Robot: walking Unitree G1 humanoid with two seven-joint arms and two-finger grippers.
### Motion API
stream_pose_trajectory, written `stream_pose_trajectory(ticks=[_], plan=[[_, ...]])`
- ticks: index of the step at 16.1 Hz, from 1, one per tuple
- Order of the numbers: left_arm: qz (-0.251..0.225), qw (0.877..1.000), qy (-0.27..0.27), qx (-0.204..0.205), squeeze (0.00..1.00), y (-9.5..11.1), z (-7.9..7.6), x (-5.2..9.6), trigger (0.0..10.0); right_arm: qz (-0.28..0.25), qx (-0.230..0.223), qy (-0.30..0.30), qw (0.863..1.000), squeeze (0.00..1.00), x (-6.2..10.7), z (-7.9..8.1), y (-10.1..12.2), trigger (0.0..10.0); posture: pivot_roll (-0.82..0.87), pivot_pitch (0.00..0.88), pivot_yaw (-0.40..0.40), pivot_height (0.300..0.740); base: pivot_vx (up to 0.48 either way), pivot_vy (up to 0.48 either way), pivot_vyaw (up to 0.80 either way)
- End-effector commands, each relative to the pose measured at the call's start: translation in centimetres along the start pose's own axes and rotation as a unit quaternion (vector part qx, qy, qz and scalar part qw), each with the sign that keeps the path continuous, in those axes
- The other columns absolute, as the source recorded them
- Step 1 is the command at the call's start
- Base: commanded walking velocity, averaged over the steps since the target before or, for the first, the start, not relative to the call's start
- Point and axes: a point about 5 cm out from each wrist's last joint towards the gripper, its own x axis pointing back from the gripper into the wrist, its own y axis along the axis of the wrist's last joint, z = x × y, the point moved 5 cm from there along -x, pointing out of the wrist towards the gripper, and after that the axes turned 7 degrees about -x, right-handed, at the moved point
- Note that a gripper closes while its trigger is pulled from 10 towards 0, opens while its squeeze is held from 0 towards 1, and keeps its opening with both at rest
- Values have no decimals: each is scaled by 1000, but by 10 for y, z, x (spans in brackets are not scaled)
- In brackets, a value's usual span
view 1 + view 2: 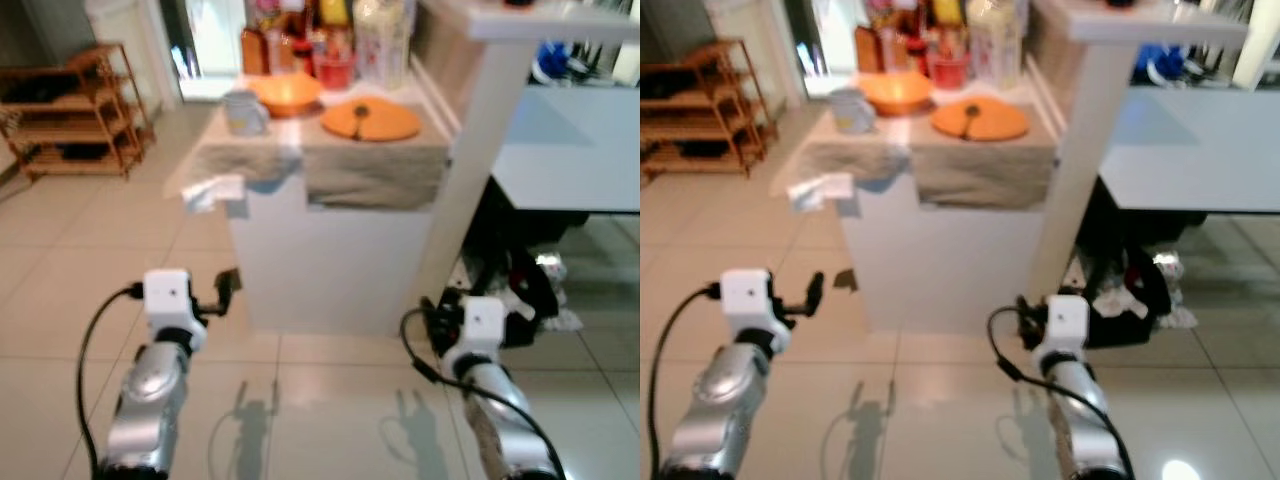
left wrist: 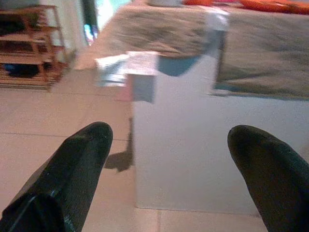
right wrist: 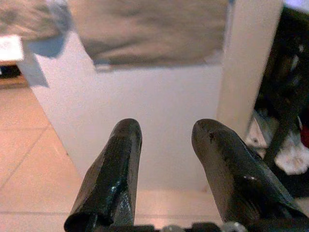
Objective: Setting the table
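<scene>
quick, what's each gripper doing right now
Left gripper: open wide, holding nothing, facing the white counter.
Right gripper: open, holding nothing, low before the same counter.

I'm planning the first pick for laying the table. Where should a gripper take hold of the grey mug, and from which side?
Probably by the rim or body from above. The grey mug stands upright near the table's left corner, with the orange bowl close at its right, so the left gripper, now open and low in front of the table, looks better placed. The image is blurred, but the handle can be made out on the mug's right side.
</scene>
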Motion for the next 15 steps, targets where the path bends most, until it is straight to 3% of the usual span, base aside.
stream_pose_trajectory(ticks=[1,6,15], plan=[[-6,1000,-4,-4,0,3,-5,-2,10000,-30,14,-12,999,0,-2,-7,17,10000,-114,0,49,740,0,0,0],[-10,1000,-4,-19,0,5,-5,-3,10000,-30,19,-7,999,0,-5,-3,18,10000,-111,0,49,740,0,0,0],[-15,1000,2,-14,0,6,-4,-2,10000,-33,26,0,999,0,-6,1,20,10000,-111,0,46,740,429,0,0]])
